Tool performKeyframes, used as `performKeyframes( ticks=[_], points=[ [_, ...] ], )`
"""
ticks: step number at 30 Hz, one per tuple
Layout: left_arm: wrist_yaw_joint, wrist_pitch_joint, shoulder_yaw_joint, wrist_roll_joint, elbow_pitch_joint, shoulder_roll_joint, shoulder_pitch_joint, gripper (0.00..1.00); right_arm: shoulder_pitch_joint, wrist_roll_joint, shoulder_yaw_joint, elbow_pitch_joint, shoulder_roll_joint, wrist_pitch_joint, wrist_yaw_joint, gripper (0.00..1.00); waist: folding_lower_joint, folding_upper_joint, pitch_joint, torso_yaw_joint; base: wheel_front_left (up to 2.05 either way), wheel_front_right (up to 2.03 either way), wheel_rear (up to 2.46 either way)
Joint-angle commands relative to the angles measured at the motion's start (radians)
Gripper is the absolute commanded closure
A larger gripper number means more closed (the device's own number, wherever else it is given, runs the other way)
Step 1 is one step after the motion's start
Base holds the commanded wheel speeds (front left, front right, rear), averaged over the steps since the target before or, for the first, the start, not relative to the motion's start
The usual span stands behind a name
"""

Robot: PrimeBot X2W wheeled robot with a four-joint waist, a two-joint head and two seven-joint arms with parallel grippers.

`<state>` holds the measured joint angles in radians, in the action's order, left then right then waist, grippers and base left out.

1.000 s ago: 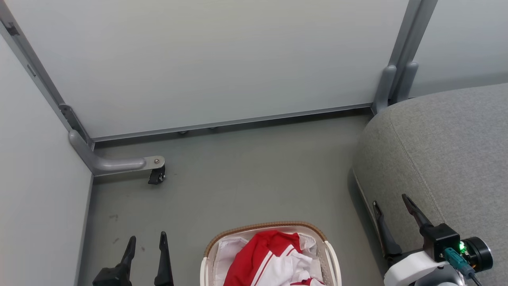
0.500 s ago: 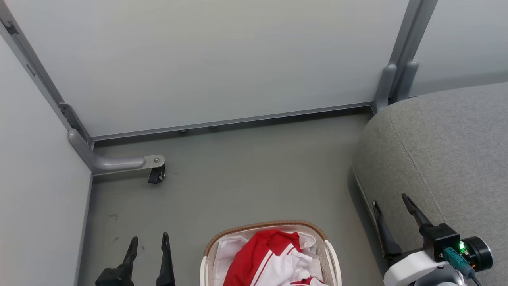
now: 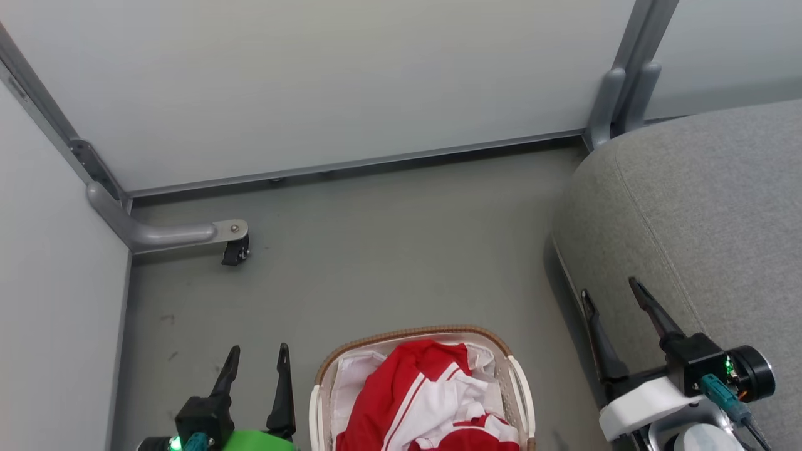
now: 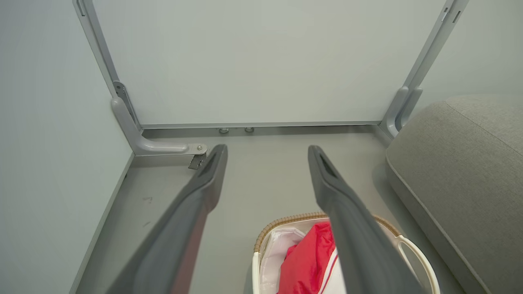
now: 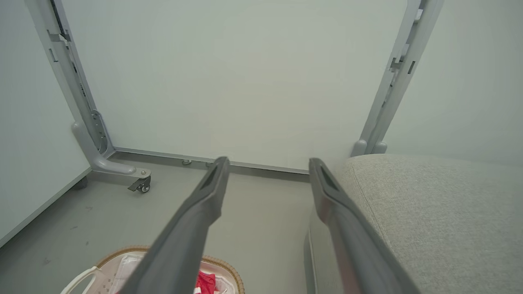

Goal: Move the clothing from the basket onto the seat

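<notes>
Clothing (image 3: pixel 426 401) sits in basket (image 3: pixel 413 332) at bottom centre of head view: red & white jersey cloth, bunched up, thin stripe trim showing. It lies heaped over a white liner (image 3: pixel 351 388), which shows mostly on the basket's left side. Basket stands on grey floor (image 3: pixel 376 250), brown woven-look rim toward the wall, white handle on its right side; its near end is cut off by the frame edge. What shows of the clothing lies inside the basket.

Seat (image 3: pixel 708 207), a big grey sofa w/ a stitched seam, is to the robot's right of the basket, w/ a strip of floor btw them.

Left claw (image 3: pixel 259 348) is at lower left, just beside the basket, over the floor. Its fingers are spread apart w/ nothing btw them. In left wrist view its right finger crosses in front of rim & red cloth.

Right claw (image 3: pixel 609 288) is at lower right, fingers spread wide & empty, at the sofa's front edge. One finger is over the sofa's side, the other over the cushion.

Behind are pale wall panels (image 3: pixel 313 81) in grey metal frames. A frame foot (image 3: pixel 163 233) w/ a small black wheel (image 3: pixel 235 252) rests on the floor at left, well apart from the basket.
</notes>
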<state>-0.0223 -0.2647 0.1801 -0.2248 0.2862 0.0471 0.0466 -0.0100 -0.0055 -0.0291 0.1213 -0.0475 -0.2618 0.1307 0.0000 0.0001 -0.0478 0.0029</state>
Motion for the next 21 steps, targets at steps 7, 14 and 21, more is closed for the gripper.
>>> performKeyframes(
  ticks=[7,14,21],
  points=[
    [-0.009,0.000,0.072,0.029,0.121,0.006,-0.161,0.00,-0.104,-0.011,-0.027,-0.049,-0.005,-0.005,0.000,0.00,0.0000,-0.0001,-0.223,-0.071,0.00,0.00,0.00],
    [-0.024,0.000,0.144,0.028,0.314,0.006,-0.303,0.00,-0.184,0.004,-0.036,-0.050,-0.004,-0.005,0.000,0.00,0.0000,-0.0001,-0.375,-0.125,0.00,0.00,0.00],
    [-0.055,0.000,0.238,0.048,0.563,0.007,-0.437,0.00,-0.244,0.027,-0.038,-0.062,-0.004,-0.005,0.000,0.00,0.0000,-0.0001,-0.495,-0.171,0.00,0.00,0.00]
  ],
)
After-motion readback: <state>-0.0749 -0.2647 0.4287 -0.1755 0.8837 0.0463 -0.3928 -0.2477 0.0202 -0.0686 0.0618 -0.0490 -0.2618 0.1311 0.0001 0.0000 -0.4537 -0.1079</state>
